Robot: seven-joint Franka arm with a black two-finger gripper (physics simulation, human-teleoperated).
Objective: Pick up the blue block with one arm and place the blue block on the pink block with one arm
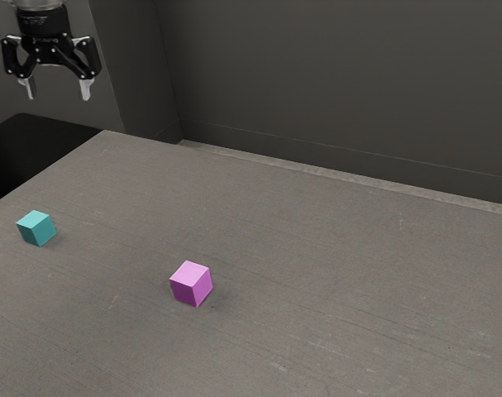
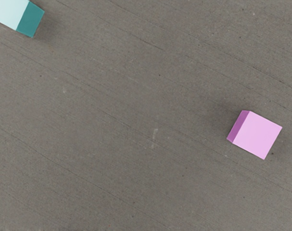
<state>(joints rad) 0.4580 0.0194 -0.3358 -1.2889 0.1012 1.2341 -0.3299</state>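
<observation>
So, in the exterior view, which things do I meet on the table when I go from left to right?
blue block → pink block

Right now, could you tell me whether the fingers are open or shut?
Open: in the exterior view the fingers stand wide apart, holding nothing, high above the table.

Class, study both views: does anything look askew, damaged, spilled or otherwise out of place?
Nothing stands out. The blue block and pink block each sit flat on the table, apart and intact. The end effector hangs open and empty, well above them.
</observation>
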